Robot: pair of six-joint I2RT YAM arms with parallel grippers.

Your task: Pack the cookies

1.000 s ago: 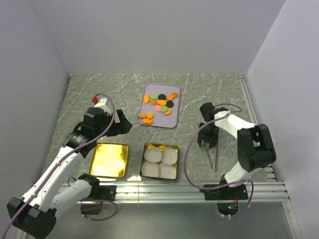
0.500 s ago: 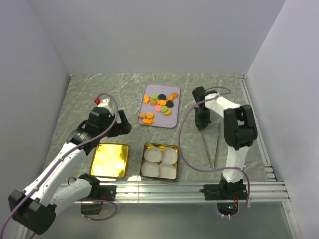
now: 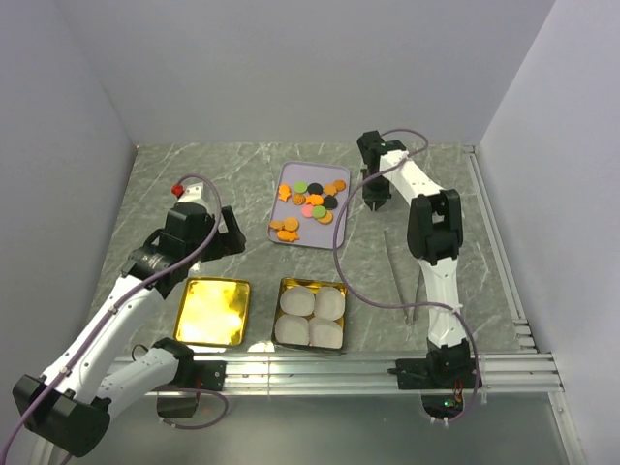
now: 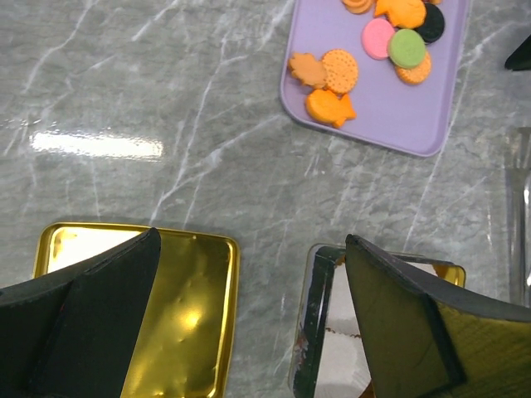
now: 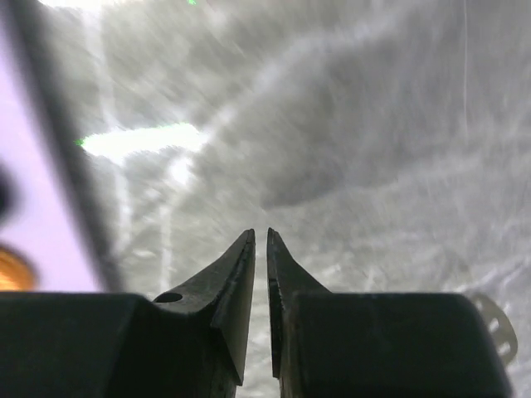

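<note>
The cookies (image 3: 312, 201) sit piled on the lavender tray (image 3: 325, 235) at the back middle of the bench, and the right pincer (image 5: 260, 236) hangs just off that tray's right edge, tips a thin slit apart with nothing between them. The left pincer (image 4: 249, 249) is spread wide and empty above the gap between the gold lid (image 4: 191, 315) and the tin (image 3: 291, 282) of white paper cups.

Lab-type robot test cell. Plain pale-grey wall panels (image 3: 291, 68) box in three sides of the grey marble-pattern tabletop (image 3: 194, 174) I work on. My white-and-black left arm (image 3: 111, 320) and right arm (image 3: 438, 291) are bolted to a slotted aluminium rail (image 3: 320, 373) at the near edge. Thin purple cables (image 3: 336, 254) loop loose off both. Lighting flat and even; it reads as a staged rig bench.
</note>
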